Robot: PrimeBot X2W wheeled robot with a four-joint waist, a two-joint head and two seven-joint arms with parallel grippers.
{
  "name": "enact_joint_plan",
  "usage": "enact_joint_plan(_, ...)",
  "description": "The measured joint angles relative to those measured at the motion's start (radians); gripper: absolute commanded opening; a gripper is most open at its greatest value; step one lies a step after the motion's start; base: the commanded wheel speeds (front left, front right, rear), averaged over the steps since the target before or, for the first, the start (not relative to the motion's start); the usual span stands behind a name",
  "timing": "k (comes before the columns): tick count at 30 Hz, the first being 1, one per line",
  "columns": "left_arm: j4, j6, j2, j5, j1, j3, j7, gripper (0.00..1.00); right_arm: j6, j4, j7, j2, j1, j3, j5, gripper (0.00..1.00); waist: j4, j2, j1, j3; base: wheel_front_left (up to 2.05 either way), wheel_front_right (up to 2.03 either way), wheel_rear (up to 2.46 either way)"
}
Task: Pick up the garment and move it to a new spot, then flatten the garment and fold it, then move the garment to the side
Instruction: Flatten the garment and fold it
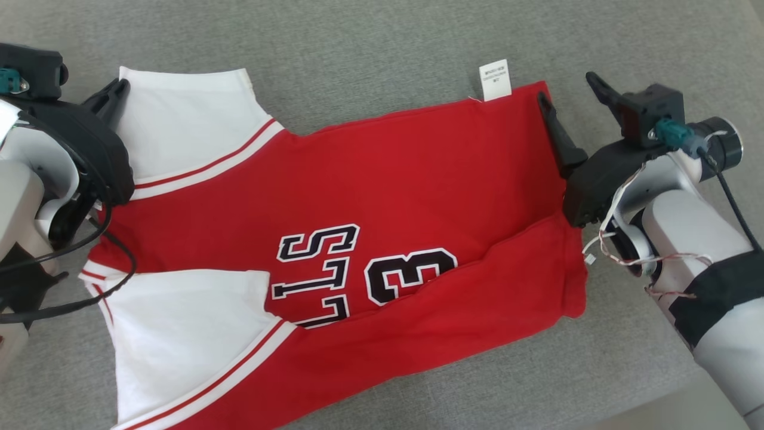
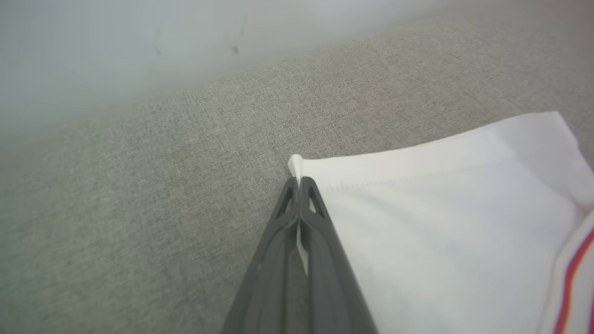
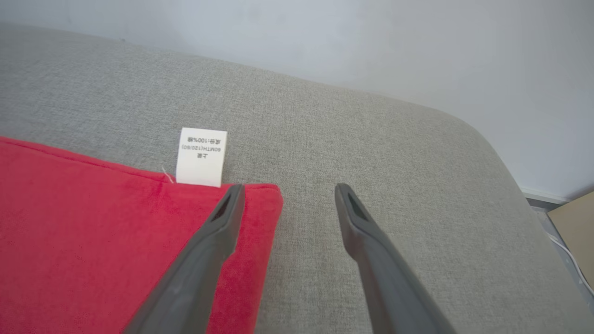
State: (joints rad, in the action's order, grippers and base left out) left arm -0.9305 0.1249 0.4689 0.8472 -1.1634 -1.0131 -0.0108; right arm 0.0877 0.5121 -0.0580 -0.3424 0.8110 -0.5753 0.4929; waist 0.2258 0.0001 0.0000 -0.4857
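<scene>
- the garment (image 1: pixel 382 197), a red jersey with white sleeves, lies spread on a grey fabric surface (image 1: pixel 370 54), with its neck end toward the robot's left and its hem toward the robot's right.
- dark lettering and a number outlined in white (image 1: pixel 412 275) show on the garment's red front; a long fold of red cloth lies over the near part of the front and covers the lower edge of that print.
- the far white sleeve (image 1: pixel 185 119) lies flat, with red-and-white striped trim where it joins the red body; the near white sleeve (image 1: pixel 179 334) lies flat too, toward the garment's near left corner.
- a small white care label (image 1: pixel 495 79) sticks out from the garment's far edge, close to the hem corner, and rests on the grey surface.
- the left gripper (image 1: pixel 122 85) is at the outer corner of the garment's far sleeve; in the left wrist view its two fingers are pressed together with the white corner of the sleeve pinched between them, so it is closed on the garment.
- the right gripper (image 1: pixel 566 86) is at the garment's far hem corner, just beside the care label, with its fingers spread wide apart: one finger lies over the red cloth, the other over the grey surface just off the garment's edge. it holds nothing; whether the finger touches the cloth i cannot tell.
- beyond the garment's far edge, the grey surface ends against a pale wall (image 3: pixel 371 46).
</scene>
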Motion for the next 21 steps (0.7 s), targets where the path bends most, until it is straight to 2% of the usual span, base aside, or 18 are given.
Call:
enact_joint_plan(15,0.049,0.000,-0.002,0.053,-0.017,-0.080,-0.053,0.00,-0.027,0.196,0.104,0.052,0.101,-0.013,0.034,1.00,-0.060,0.0000,0.0000,0.002,0.00,0.00,0.00)
enact_joint_plan(16,0.052,0.000,-0.004,0.056,-0.019,-0.087,-0.056,0.00,-0.027,0.209,0.110,0.052,0.101,-0.013,0.034,0.89,-0.064,0.0000,0.0000,0.002,0.00,0.00,0.00)
enact_joint_plan(17,0.055,0.000,-0.005,0.059,-0.023,-0.093,-0.061,0.00,-0.028,0.224,0.116,0.052,0.101,-0.014,0.034,0.90,-0.067,-0.0001,0.0000,0.002,0.00,0.00,0.00)
enact_joint_plan(19,0.059,0.000,-0.003,0.062,-0.030,-0.101,-0.070,0.00,-0.028,0.241,0.124,0.057,0.108,-0.015,0.035,1.00,-0.074,-0.0001,0.0000,0.002,0.00,0.00,0.00)
enact_joint_plan(20,0.061,0.000,-0.001,0.066,-0.031,-0.105,-0.075,0.00,-0.028,0.252,0.130,0.062,0.115,-0.016,0.035,0.85,-0.076,-0.0001,0.0000,0.003,0.00,0.00,0.00)
enact_joint_plan(21,0.062,0.000,0.001,0.068,-0.032,-0.109,-0.078,0.00,-0.029,0.261,0.136,0.065,0.123,-0.017,0.035,0.50,-0.077,-0.0002,0.0000,0.003,0.00,0.00,0.00)
